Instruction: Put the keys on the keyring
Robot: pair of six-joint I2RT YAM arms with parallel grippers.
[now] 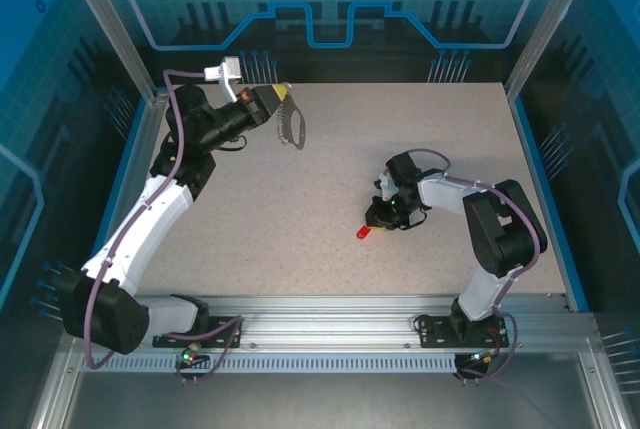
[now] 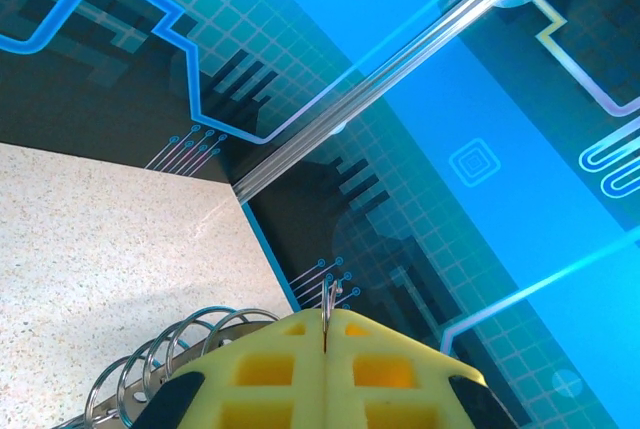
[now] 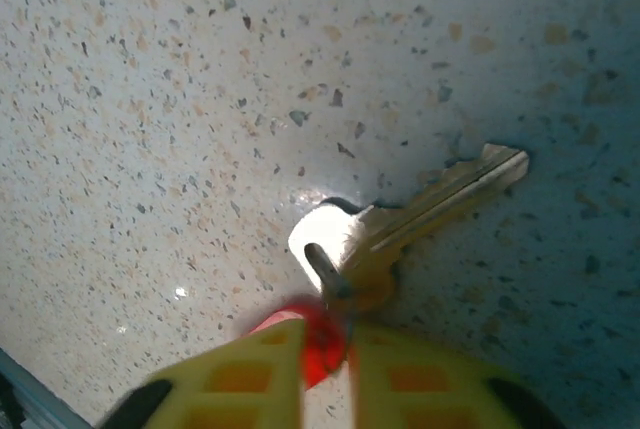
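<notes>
Starting with the murky part: in the right wrist view the red key (image 3: 318, 341) is showing just a blurred red head, its blade getting lost under the yellow fingertips (image 3: 262, 361). The right gripper (image 3: 328, 351) is sitting low over it with a narrow gap between the jaws and the red head in that gap. Pinched or merely straddled? I cannot tell.

A bare metal key (image 3: 440, 199) is lying flat on the speckled table (image 1: 450, 129), its head touching the red key and its blade pointing away. Glare is washing out the join.

Well apart from the red key, over the table's far-left corner, the left gripper (image 2: 325, 324) is clamping tight on the keyring (image 1: 292, 129). The keyring's silvery rings (image 2: 160, 369) are getting cut off by the frame edge.
</notes>
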